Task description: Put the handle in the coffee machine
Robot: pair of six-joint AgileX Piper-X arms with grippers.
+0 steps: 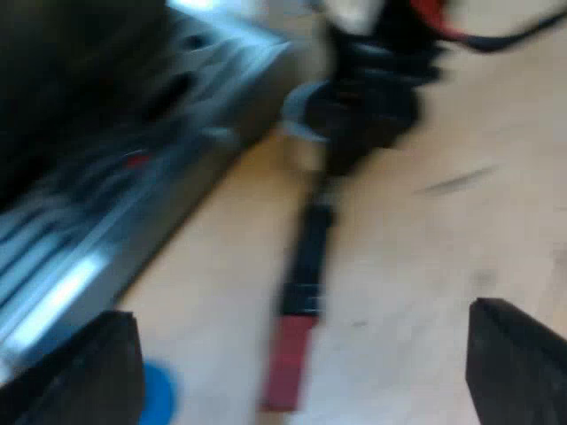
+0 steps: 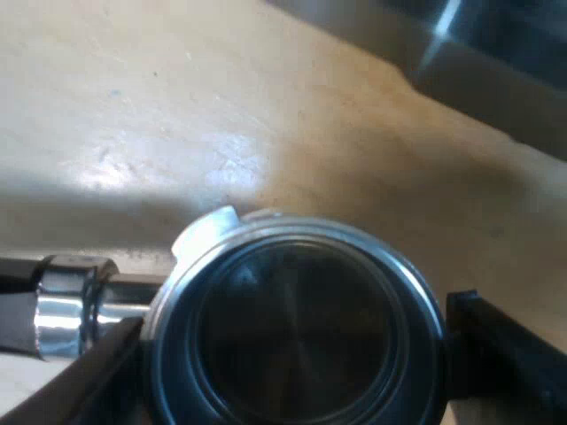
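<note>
The left tool [image 1: 299, 312] stands wide, its 2 fingers [image 1: 89, 372] spread and holding nothing. Taking its reach as 12 o'clock, the holder [image 1: 306, 257] lies dead ahead with its long axis on the 12-to-6 line. The red end [image 1: 288, 363] is at 6, nearest this tool, and the dark handle [image 1: 310, 239] runs out to the basket [image 1: 306, 111] at 12. The right tool [image 1: 372, 88] sits over that basket end. The espresso machine [image 1: 106, 177] runs alongside at about 10 o'clock from the handle, near but apart, and bare surface [image 1: 434, 266] lies open toward 2 and 3 o'clock. A blue disc [image 1: 159, 394], perhaps the tamper, shows at 8 o'clock from the red end.

In the right wrist view the right tool's fingers [image 2: 505, 354] flank the basket rim at 3 and 9 o'clock and look closed on it. The chrome neck [image 2: 66, 305] leaves the basket at 9, and the machine's edge [image 2: 496, 62] lies toward 1 o'clock across open surface. I cannot tell whether the holder rests or is lifted.

My judgement: the right arm owns the carry, which heads toward 1 o'clock, and the long handle needs swing room clear of the left tool
</note>
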